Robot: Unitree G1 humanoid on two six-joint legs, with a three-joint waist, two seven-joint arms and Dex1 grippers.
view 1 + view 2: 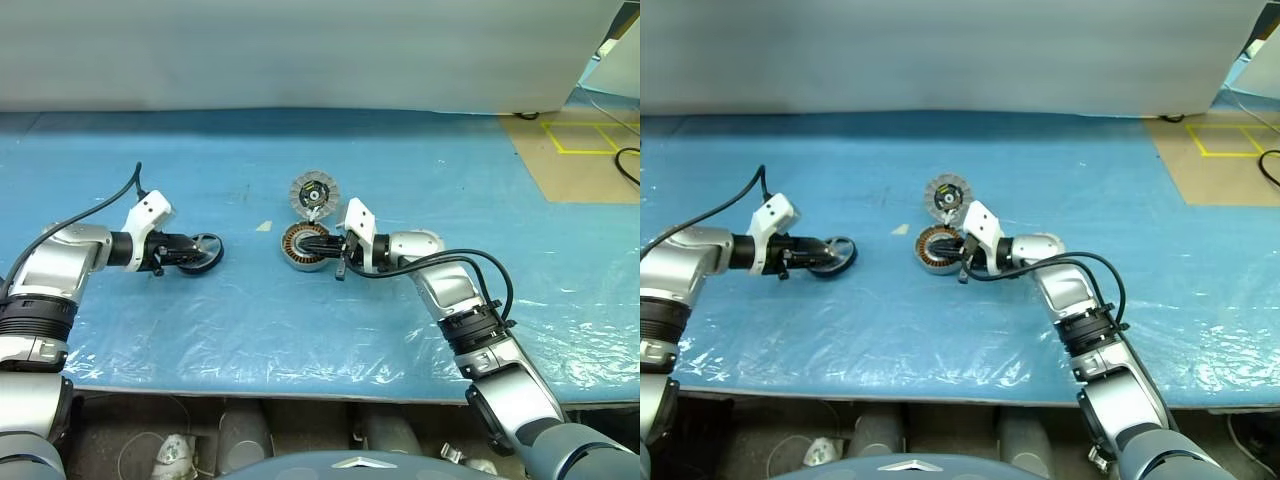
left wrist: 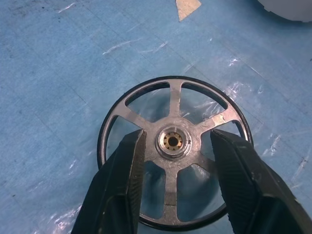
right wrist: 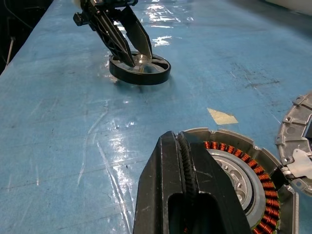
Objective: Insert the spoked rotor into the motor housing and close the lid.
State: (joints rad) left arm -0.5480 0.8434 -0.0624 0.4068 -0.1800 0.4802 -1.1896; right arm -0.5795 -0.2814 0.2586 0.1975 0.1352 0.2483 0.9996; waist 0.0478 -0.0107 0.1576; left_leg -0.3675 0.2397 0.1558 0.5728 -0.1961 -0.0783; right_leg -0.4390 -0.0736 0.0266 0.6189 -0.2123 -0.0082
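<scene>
While the left gripper [image 2: 176, 161] straddles the hub of the thin dark spoked metal rotor [image 2: 174, 151], jaws closed on it, it should stay closed on the way to the copper-wound silver housing [image 1: 303, 246], steadied by the shut right gripper [image 1: 318, 244].

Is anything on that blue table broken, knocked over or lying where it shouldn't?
Nothing stands out. The spoked rotor is whole, held in the left claw's closed fingers. The motor housing sits level, its lid swung open beside it. The right claw is shut over the housing.
</scene>
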